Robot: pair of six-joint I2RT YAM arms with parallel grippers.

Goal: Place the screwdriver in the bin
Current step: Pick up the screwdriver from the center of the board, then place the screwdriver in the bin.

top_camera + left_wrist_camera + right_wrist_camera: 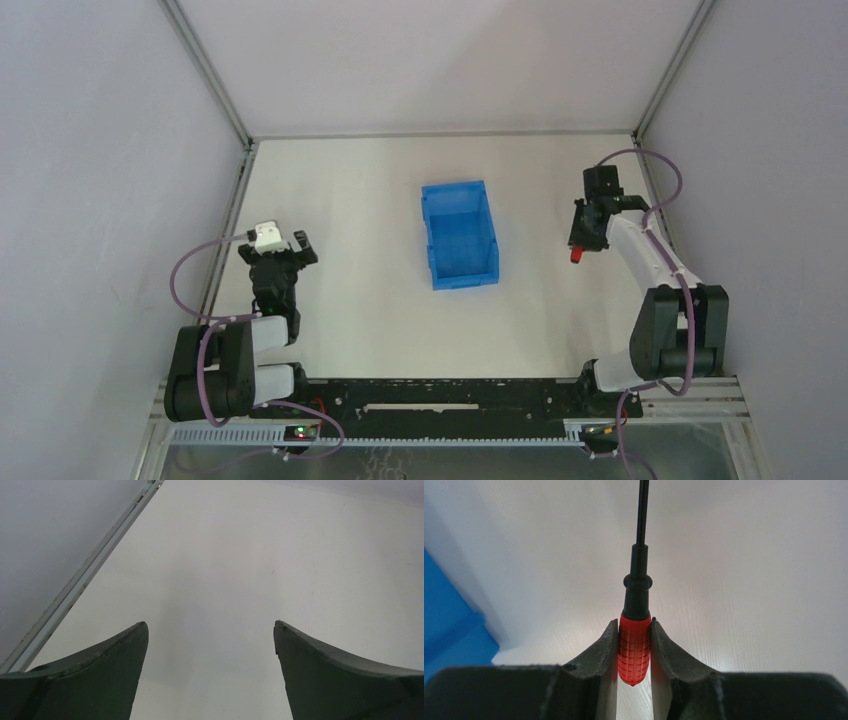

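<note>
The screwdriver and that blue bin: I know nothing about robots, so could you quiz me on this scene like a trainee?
1. What lies in the bin now?
2. The screwdriver is held by: A the left gripper, B the right gripper, C neither.
3. True or false: the left gripper is open and empty.
Key: 1 nothing; 2 B; 3 true.

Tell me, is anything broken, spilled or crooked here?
Nothing stands out. The bin sits upright and looks empty; the screwdriver is held straight in the right end effector, beside the bin. The left end effector is open and empty.
</note>
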